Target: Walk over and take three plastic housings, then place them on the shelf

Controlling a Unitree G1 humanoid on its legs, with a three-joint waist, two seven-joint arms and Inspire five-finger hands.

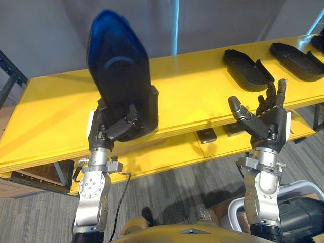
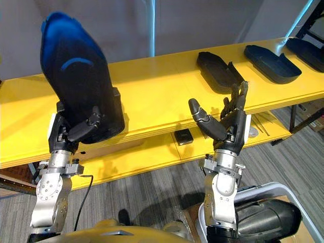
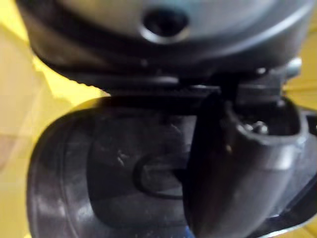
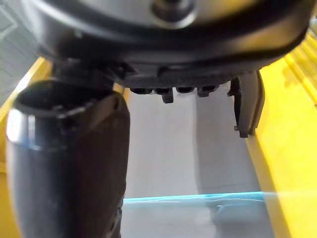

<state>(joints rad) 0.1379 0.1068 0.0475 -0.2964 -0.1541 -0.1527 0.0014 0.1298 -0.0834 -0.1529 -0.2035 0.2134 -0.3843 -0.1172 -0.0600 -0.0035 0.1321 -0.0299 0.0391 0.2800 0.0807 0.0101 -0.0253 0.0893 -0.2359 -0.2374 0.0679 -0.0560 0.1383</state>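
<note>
Fingers (image 1: pixel 127 121) of left hand (image 1: pixel 109 132) curled round base of held housing (image 1: pixel 119 71), long axis upright, just over bare left stretch of yellow shelf (image 1: pixel 55 96); likely needs tipping flat. Right hand (image 1: pixel 267 124) spread, empty, nearer the placed housings (image 1: pixel 245 68) lying flat to the right

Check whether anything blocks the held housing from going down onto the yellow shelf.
Nothing visible does. The left hand holds the dark housing upright over a bare stretch of the yellow shelf. The other housings lie farther right, and the open right hand is by the shelf's front edge.
</note>
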